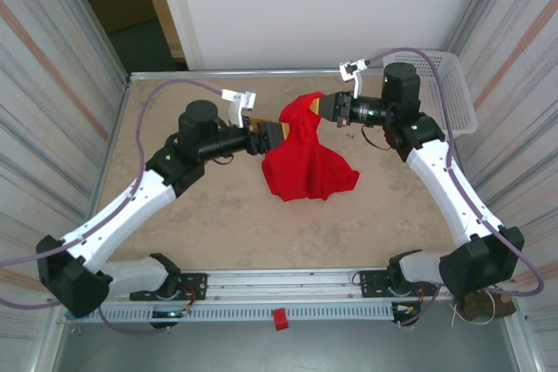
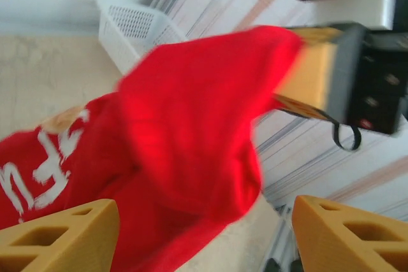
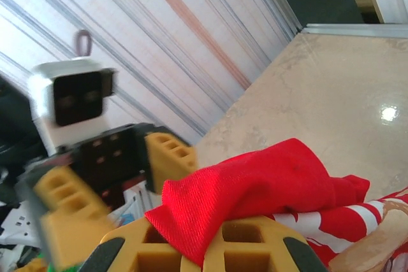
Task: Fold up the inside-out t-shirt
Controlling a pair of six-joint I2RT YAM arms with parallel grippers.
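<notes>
Right hand (image 1: 326, 109): pinching a raised corner of the shirt (image 1: 305, 167), jaws closing tight on the red cloth.
Left hand (image 1: 277, 134): standing wide just beside the same lifted fold, gripping nothing.
Shirt: hanging from the right hand, its lower part lying bunched mid-counter (image 1: 200, 215), white print showing.
Progress: appearing early; no flat fold is showing, so spreading and folding are remaining.
Count: two hands, one shirt, one white basket (image 1: 455, 93) sitting at the far right corner.
</notes>
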